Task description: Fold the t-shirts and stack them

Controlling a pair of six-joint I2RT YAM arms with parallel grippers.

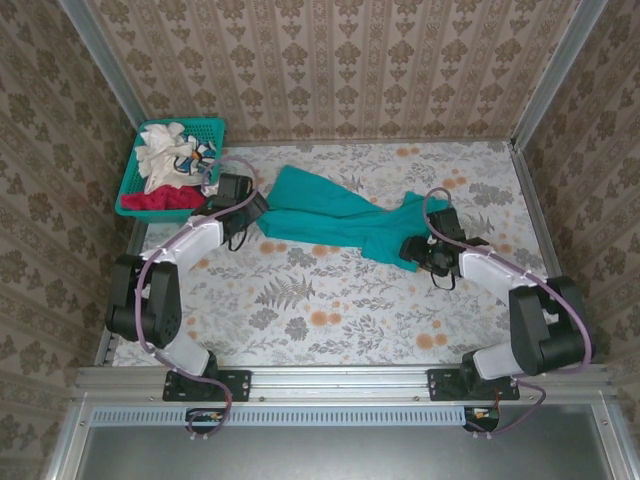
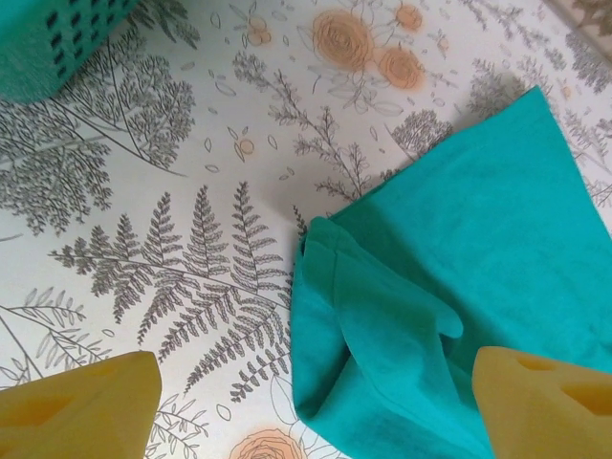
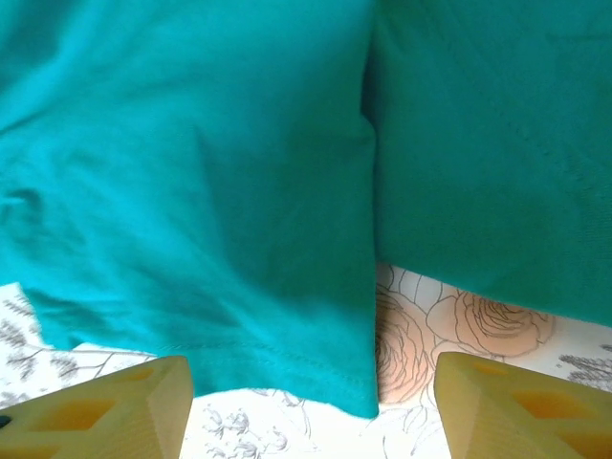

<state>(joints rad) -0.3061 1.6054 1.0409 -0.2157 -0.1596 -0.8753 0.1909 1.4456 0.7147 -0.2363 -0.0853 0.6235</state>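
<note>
A teal t-shirt lies crumpled and stretched across the middle of the floral table, from back left to right. My left gripper is at its left end, open, yellow fingers wide apart over a folded corner of the teal cloth. My right gripper is at the shirt's right end, partly open, fingers straddling a hemmed edge of the teal t-shirt and closing on it. Red and white shirts lie bunched in the basket.
The teal plastic mesh basket stands at the table's back left corner, close behind the left arm; its corner shows in the left wrist view. Patterned walls enclose the table. Bare floral tabletop lies in front of the shirt.
</note>
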